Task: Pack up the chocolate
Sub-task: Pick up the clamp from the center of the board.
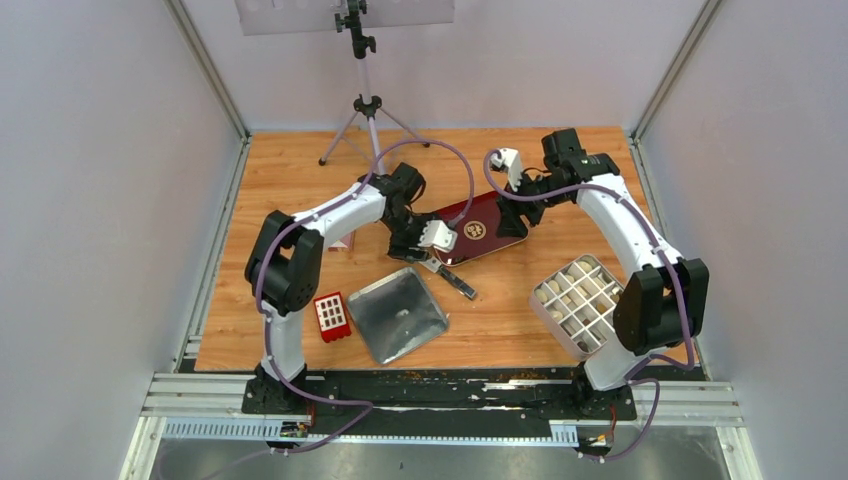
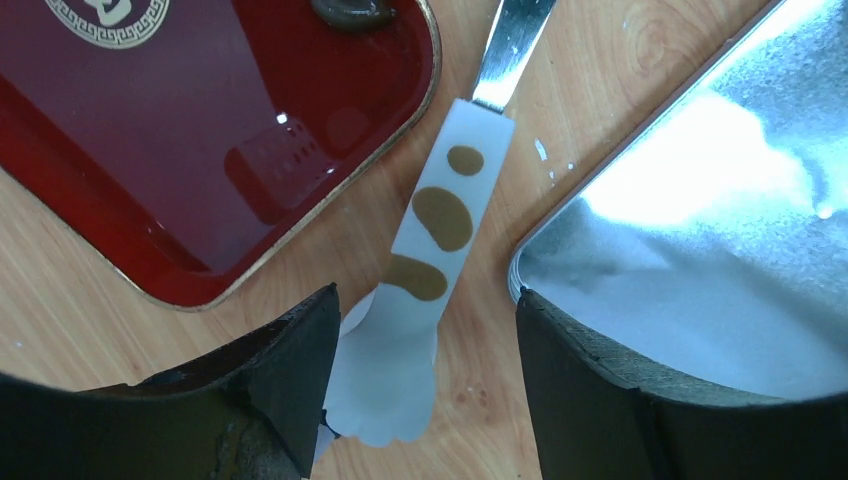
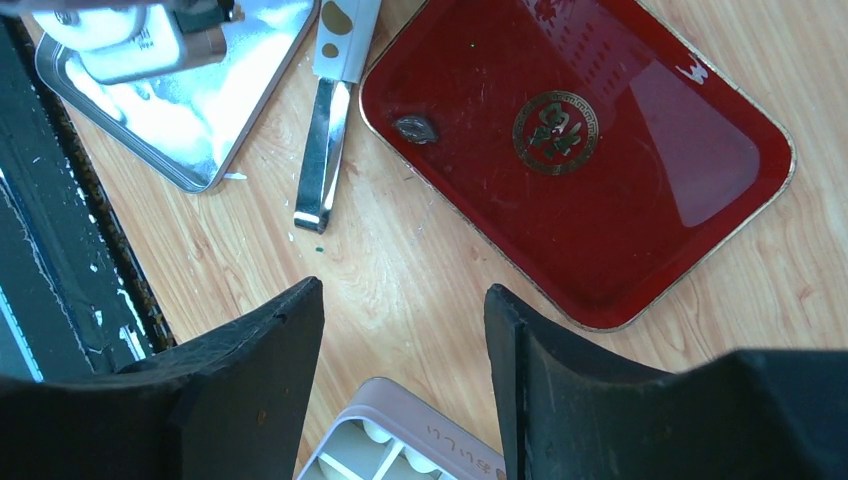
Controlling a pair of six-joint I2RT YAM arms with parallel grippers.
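Observation:
Cream-white chocolate pieces lie in the compartments of a pale gridded box [image 1: 578, 300] at the right; its corner shows in the right wrist view [image 3: 400, 440]. One dark piece [image 3: 415, 128] lies on the red tray [image 1: 480, 228], and it also shows in the left wrist view [image 2: 350, 10]. My left gripper [image 2: 425, 390] is open, low over the table, its fingers either side of the white spotted handle of a metal tool [image 2: 440, 220]. My right gripper [image 3: 405, 380] is open and empty, above the wood between the red tray [image 3: 600, 150] and the box.
A silver tray [image 1: 400, 315] lies just left of the tool, with its rim near my left gripper's right finger [image 2: 620, 400]. A small red block with white squares [image 1: 332, 315] stands at the front left. A tripod [image 1: 365, 100] stands at the back.

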